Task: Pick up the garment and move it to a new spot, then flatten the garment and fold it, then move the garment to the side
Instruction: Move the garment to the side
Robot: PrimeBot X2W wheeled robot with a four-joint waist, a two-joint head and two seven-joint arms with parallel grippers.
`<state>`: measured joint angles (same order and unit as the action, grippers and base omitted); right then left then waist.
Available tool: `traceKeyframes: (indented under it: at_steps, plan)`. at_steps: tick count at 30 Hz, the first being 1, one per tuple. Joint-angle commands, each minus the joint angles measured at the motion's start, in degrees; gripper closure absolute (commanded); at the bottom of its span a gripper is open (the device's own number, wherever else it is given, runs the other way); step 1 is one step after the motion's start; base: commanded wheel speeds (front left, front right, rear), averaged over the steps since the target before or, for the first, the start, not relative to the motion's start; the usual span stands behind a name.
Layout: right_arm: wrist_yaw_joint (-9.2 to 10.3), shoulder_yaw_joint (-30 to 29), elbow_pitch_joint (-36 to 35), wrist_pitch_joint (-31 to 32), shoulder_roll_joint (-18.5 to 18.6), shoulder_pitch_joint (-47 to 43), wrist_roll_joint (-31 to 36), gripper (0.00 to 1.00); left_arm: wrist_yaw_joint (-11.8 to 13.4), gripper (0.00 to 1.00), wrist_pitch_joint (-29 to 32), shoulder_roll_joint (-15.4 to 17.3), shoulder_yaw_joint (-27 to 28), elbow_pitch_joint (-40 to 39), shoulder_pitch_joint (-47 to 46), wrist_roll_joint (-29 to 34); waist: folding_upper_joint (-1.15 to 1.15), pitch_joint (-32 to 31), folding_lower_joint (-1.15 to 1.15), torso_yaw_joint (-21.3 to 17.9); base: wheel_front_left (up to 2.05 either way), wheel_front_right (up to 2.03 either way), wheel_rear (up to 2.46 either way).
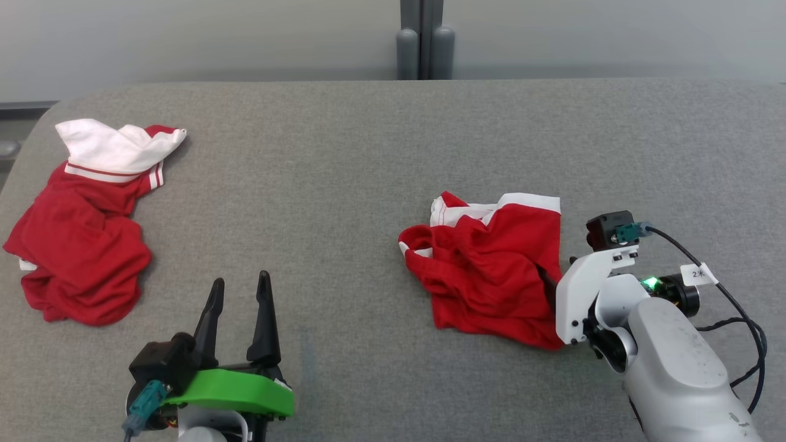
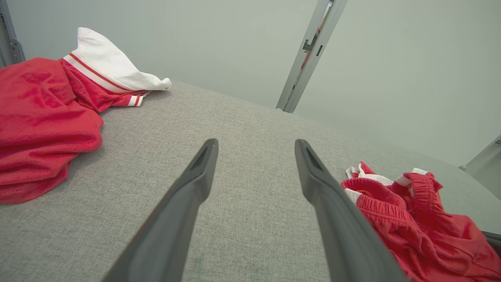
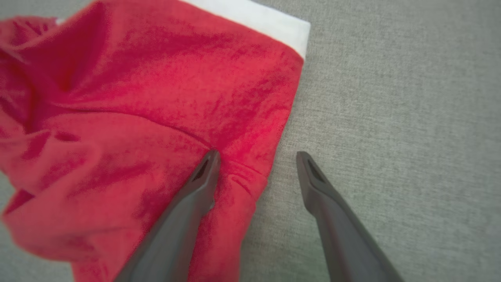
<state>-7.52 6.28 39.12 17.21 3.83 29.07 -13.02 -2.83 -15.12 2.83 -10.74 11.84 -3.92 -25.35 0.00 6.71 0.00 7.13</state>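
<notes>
Right hand [image 3: 257, 154] spread wide at red garment [image 3: 156, 117] edge: 1 finger over it, 1 over table [image 3: 391, 117].

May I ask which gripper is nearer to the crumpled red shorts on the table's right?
Right. The right gripper straddles the right edge of the shorts, one finger over cloth, the other over table. The left gripper hovers over bare table, well to their left.
</notes>
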Motion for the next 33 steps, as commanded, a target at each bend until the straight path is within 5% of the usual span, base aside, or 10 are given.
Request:
traceKeyframes:
  at_steps: [1, 5, 6, 7, 10, 11, 20, 33]
  plan:
    - [0.06, 0.66, 1.02, 0.4, 0.21, 0.83, -0.53, 0.0, -0.07, 0.0, -0.03, 0.12, 0.17, -0.01, -0.77, -0.38, 0.0, 0.61, 0.0, 0.64, 0.0, 0.0, 0.0]
    - [0.06, 2.53, 3.75, 0.83, -0.19, 1.56, -2.27, 0.0, -0.09, 0.0, -0.04, 0.12, -0.04, -0.13, -0.77, -0.32, 0.0, 0.86, 0.0, 0.85, 0.0, 0.0, 0.0]
    - [0.05, 2.98, 4.26, 0.79, -0.29, 1.73, -2.81, 0.19, -0.07, 0.0, -0.04, 0.12, -0.16, -0.18, -0.79, -0.28, 0.0, 0.89, 0.0, 0.86, 0.0, 0.0, 0.0]
    - [0.05, 3.47, 4.92, 0.6, -0.43, 1.83, -3.36, 0.52, -0.1, 0.0, -0.04, 0.12, -0.33, -0.21, -0.84, -0.17, 0.0, 0.93, 0.0, 0.83, 0.0, 0.0, 0.0]
    - [0.03, 4.83, 6.23, -0.45, -0.65, 2.56, -4.05, 0.94, -0.27, 0.0, -0.03, 0.12, -0.53, -0.35, -1.12, 0.24, 0.0, 1.1, 0.0, 0.5, 0.0, 0.0, 0.0]
    - [0.04, 5.12, 6.55, -1.1, -0.59, 2.96, -4.06, 1.0, -0.29, 0.0, -0.04, 0.12, -0.57, -0.51, -1.27, 0.38, 0.0, 1.24, 0.0, 0.2, 0.0, 0.0, 0.0]
    - [0.07, 3.86, 8.52, -7.73, 2.24, 7.76, -2.86, 1.0, -0.63, 0.0, -0.04, 0.12, 0.02, -2.6, -2.31, 0.88, 0.0, 2.94, 0.0, -4.92, 0.0, 0.0, 0.0]
    - [0.06, -3.49, 11.82, -14.13, 7.56, 12.57, -1.36, 1.0, -1.91, 0.0, -0.04, 0.13, -0.45, -2.9, -5.72, 4.47, 0.0, 8.09, 0.0, -18.67, 0.0, 0.0, 0.0]
